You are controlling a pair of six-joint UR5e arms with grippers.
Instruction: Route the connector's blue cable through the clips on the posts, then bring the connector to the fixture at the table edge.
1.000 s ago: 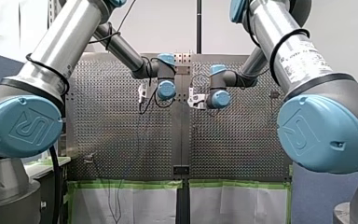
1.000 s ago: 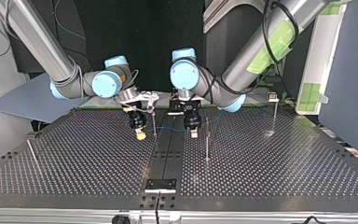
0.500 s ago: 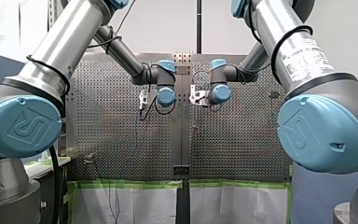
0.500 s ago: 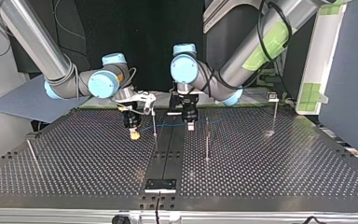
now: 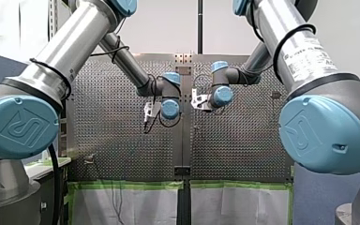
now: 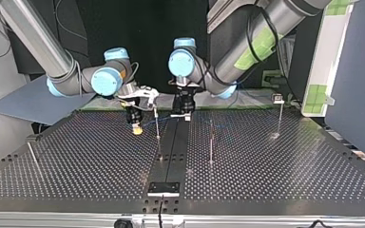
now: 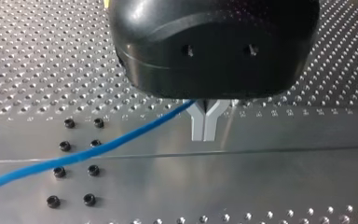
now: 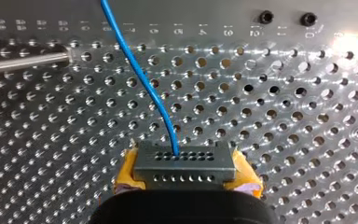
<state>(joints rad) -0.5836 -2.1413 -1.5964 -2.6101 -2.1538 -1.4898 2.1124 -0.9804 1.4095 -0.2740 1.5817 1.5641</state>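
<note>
The right tool [image 8: 186, 176] clamped the connector [image 8: 185, 161]; the left tool [image 7: 203, 134] was closed around the blue cable [image 7: 74, 156].

The connector [image 8: 185, 163] is a dark grey block with two rows of tiny holes, pinched between my right gripper's [image 8: 186, 177] yellow pads [image 8: 129, 170]. Its blue cable [image 8: 140, 79] curves off over the table and runs in between my left gripper's [image 7: 204, 133] closed fingers. Thin posts [image 6: 211, 142] stand mid-table, and the black fixture [image 6: 163, 188] sits at the top view's near edge.
</note>
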